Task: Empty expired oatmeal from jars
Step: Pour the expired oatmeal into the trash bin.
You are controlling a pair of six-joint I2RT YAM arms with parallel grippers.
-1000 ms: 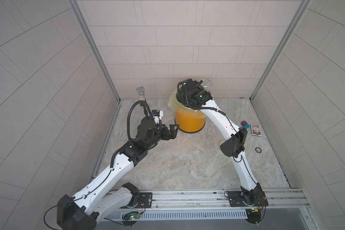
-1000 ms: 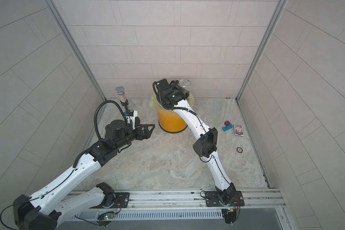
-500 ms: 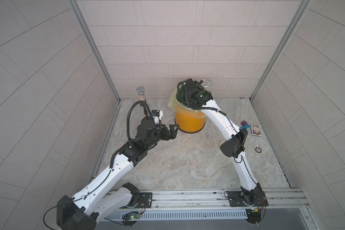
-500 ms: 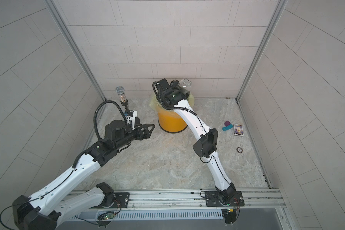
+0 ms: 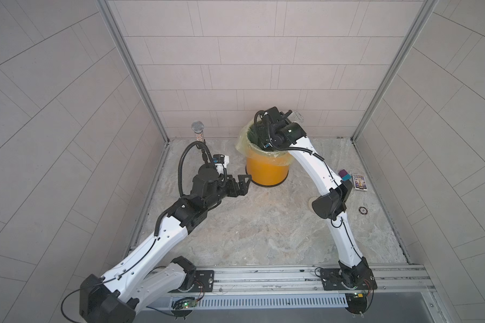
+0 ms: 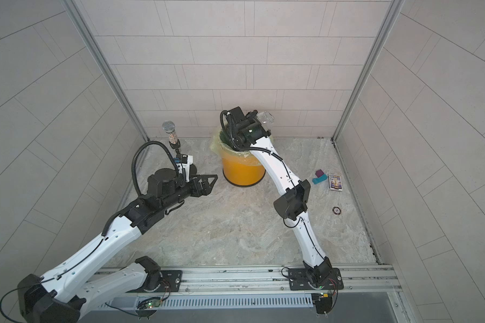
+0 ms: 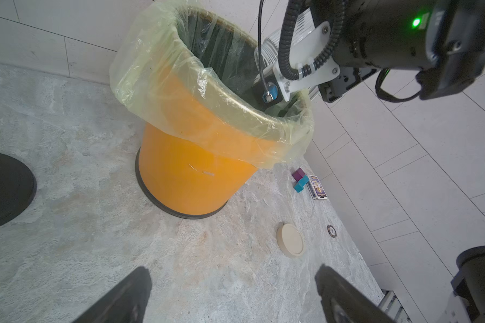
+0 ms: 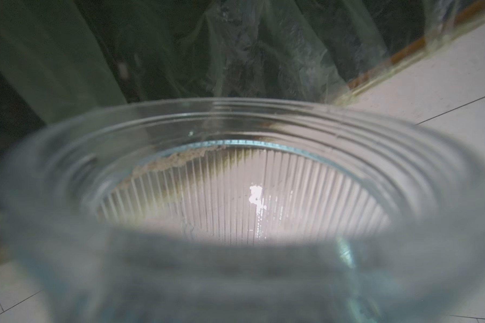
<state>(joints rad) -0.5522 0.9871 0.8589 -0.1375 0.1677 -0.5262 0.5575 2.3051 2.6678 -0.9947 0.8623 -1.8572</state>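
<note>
Jar (image 6: 266,117), the only one, hangs tilted over the far orange bin (image 5: 266,167), clamped in the right gripper (image 6: 256,118), with a thin trace of oatmeal (image 8: 174,162) inside. Left gripper (image 5: 244,181), jaws apart, hovers left of the bin. One lid (image 7: 290,240) lies on the table (image 5: 263,237). The right arm has moved slightly in the past second.

I see open floor (image 5: 263,232) mid-frame. The orange bin (image 5: 266,170) blocks upper centre; right arm (image 5: 314,165) and jar (image 5: 298,116) crowd its mouth.

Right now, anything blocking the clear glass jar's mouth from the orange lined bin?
Nothing visible: the clear ribbed glass jar opens straight into the orange plastic-lined bin; its round cream lid lies on the table.
</note>
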